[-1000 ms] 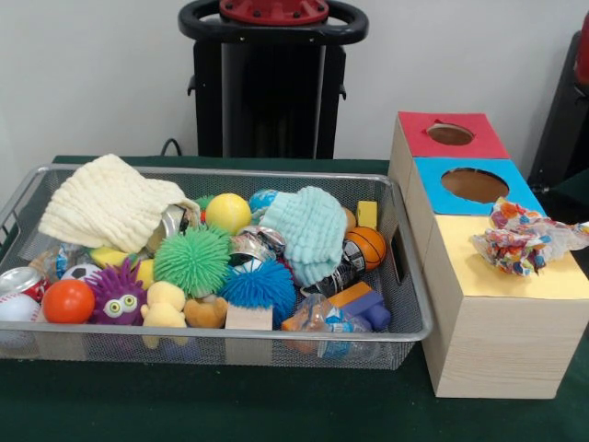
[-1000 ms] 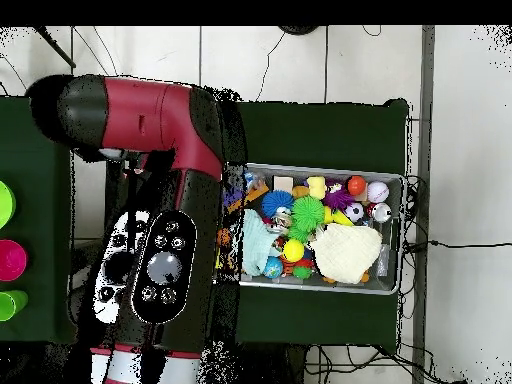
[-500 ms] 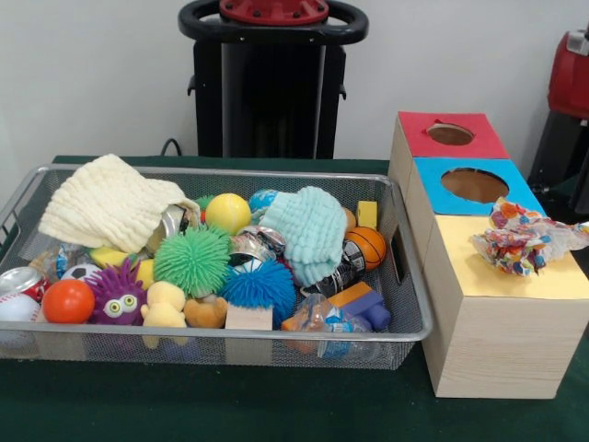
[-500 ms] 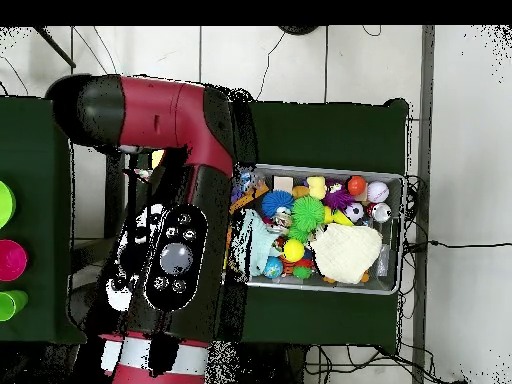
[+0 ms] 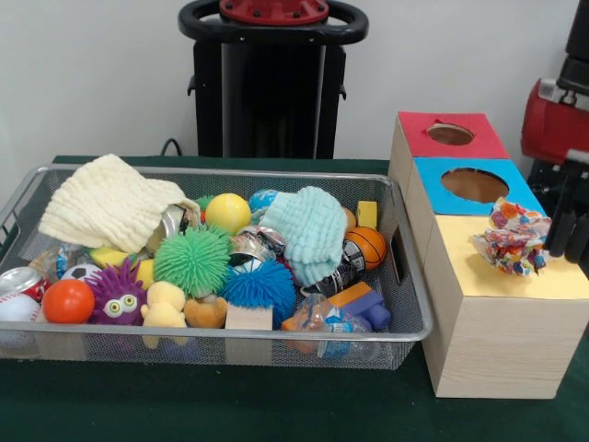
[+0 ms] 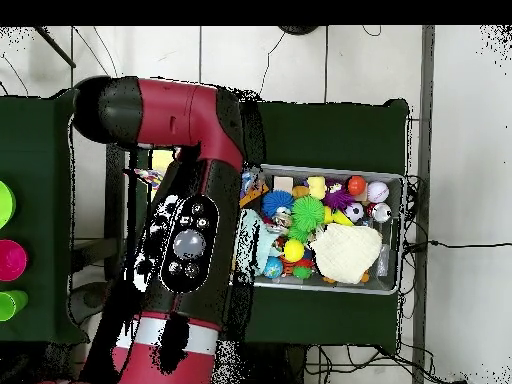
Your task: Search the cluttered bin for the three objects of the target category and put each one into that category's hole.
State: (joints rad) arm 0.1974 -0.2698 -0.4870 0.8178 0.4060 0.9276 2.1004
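Note:
A crumpled wrapper with multicoloured dots (image 5: pixel 509 241) lies on the yellow top (image 5: pixel 515 278) of the nearest box, right of the silver wire-mesh bin (image 5: pixel 212 335). My gripper (image 5: pixel 568 250) hangs at the right edge of the front view, just right of this wrapper. It is open and its fingers (image 5: pixel 558 230) cover the wrapper's right end. A crinkly clear plastic piece (image 5: pixel 324 319) lies in the bin's front right corner. In the overhead view my arm (image 6: pixel 185 240) covers the boxes and the gripper; the bin (image 6: pixel 400 235) shows to its right.
Behind the yellow box stand a blue-topped box with a round hole (image 5: pixel 474 185) and a red-topped one (image 5: pixel 450 134). The bin holds a cream cloth (image 5: pixel 110 203), a pale blue cloth (image 5: pixel 308 230), spiky balls (image 5: pixel 191 261), a can (image 5: pixel 20 279) and small toys.
My arm has swung in from the right of the front view, and the gripper has come down beside the wrapper on the yellow box. The wrapper and the bin's contents have not moved.

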